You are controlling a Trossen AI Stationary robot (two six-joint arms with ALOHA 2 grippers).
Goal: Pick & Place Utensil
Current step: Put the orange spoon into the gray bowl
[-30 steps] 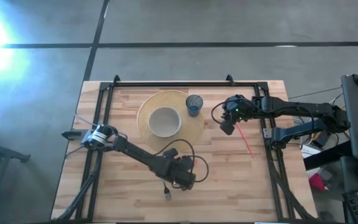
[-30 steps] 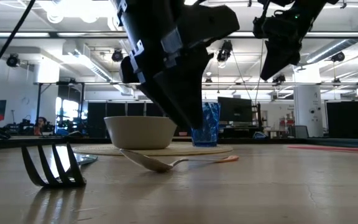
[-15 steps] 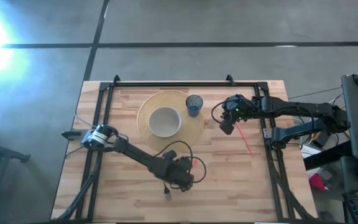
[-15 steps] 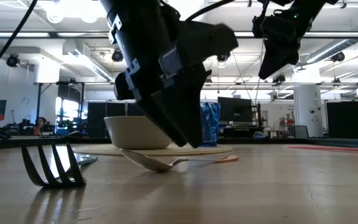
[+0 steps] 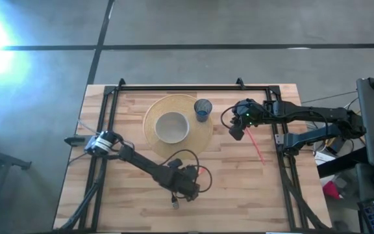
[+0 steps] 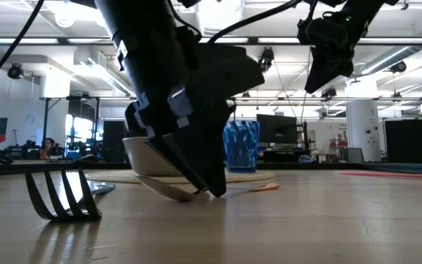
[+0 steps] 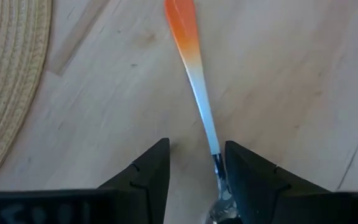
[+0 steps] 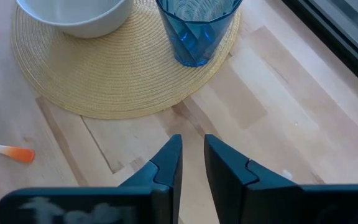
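One white bowl [image 5: 172, 127] and one blue cup [image 5: 202, 109] stand on the round mat [image 5: 203, 138]; contents cannot be told. One spoon [image 7: 194, 81], orange-tipped with a pale blue handle, lies on the table [image 5: 239, 188] beside the mat. The left gripper [image 7: 195, 167] straddles it with fingers apart, not clamped; the right gripper [image 8: 191, 155] hangs near the cup, nearly closed, holding nothing.

Your counter [image 5: 239, 188] is pale wood planking with a black frame [image 5: 187, 87] along its far edge. On it sits a round woven placemat [image 5: 203, 133], carrying a white bowl [image 5: 172, 127] near its middle and a ribbed blue cup [image 5: 202, 109] upright at its rim, just beside the bowl. A thin red stick [image 5: 257, 147], possibly a straw, lies well apart on the bare wood. In the low view you see monitors [image 6: 277, 128] in the room beyond.
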